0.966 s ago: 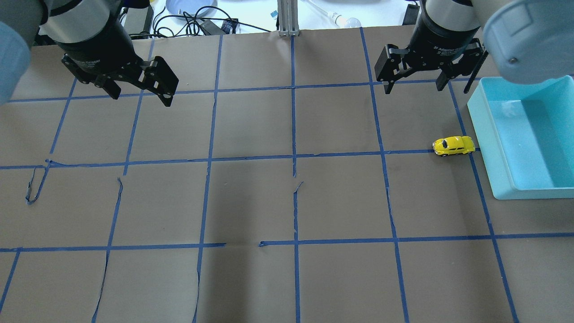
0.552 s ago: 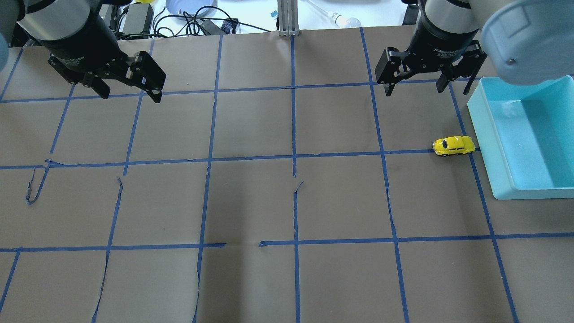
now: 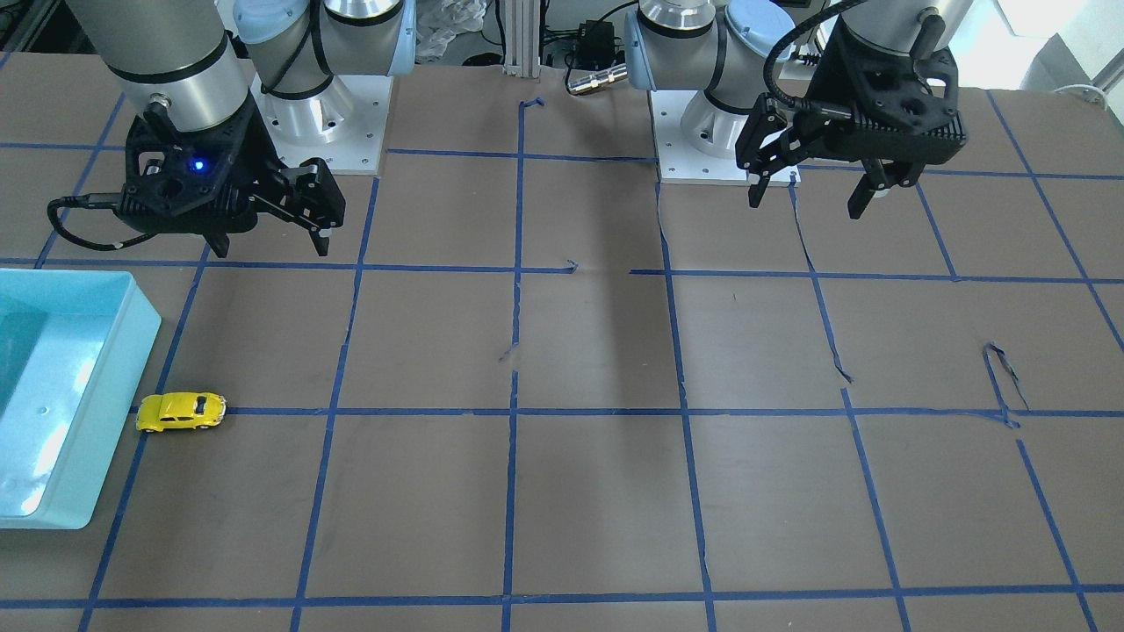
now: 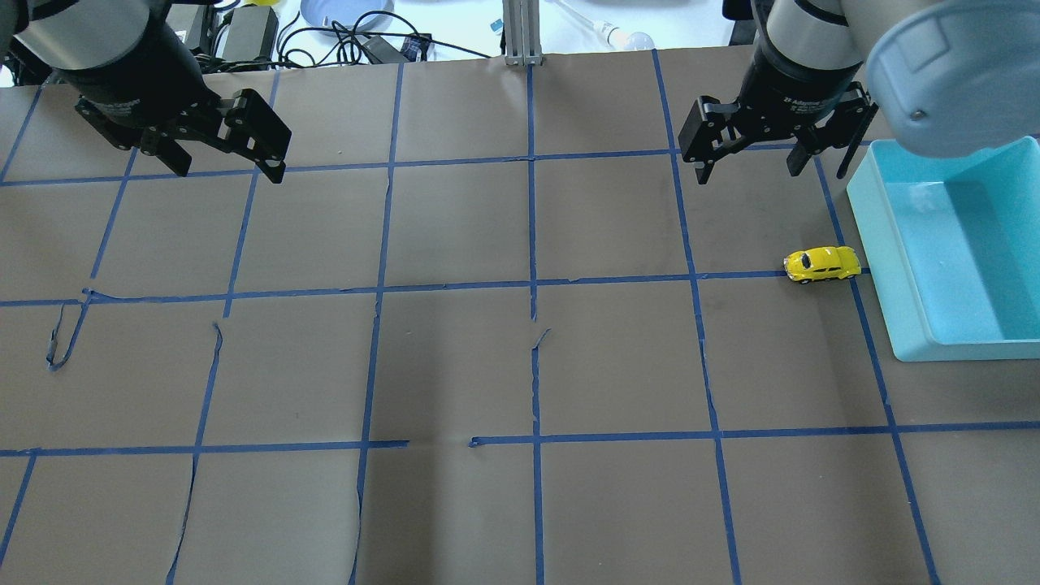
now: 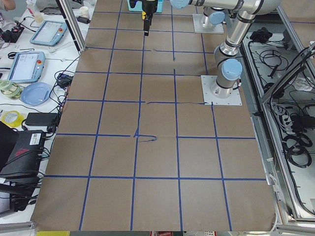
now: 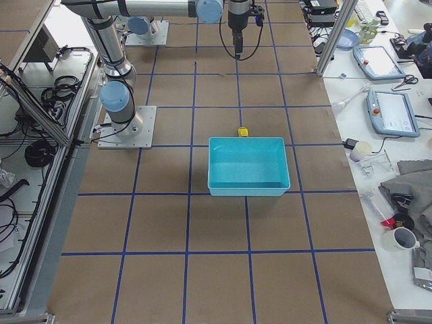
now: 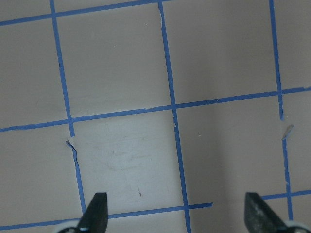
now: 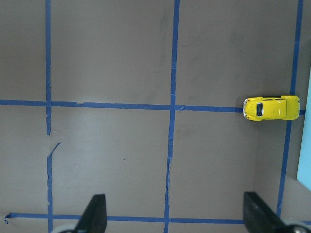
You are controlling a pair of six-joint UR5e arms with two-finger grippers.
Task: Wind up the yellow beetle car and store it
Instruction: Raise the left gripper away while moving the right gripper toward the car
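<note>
Nothing gripped yet, both my jaws open; next my right jaws must drop onto the car (image 4: 821,264) near the right edge of the desk (image 4: 617,366).

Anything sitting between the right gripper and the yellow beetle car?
Nothing. The overhead view shows only bare brown paper with blue tape lines between the right gripper and the yellow beetle car.

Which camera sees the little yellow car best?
The right wrist camera: the yellow beetle car looks biggest and uncovered. Overhead and front views show it smaller; the right-side view only a speck; others miss it.
</note>
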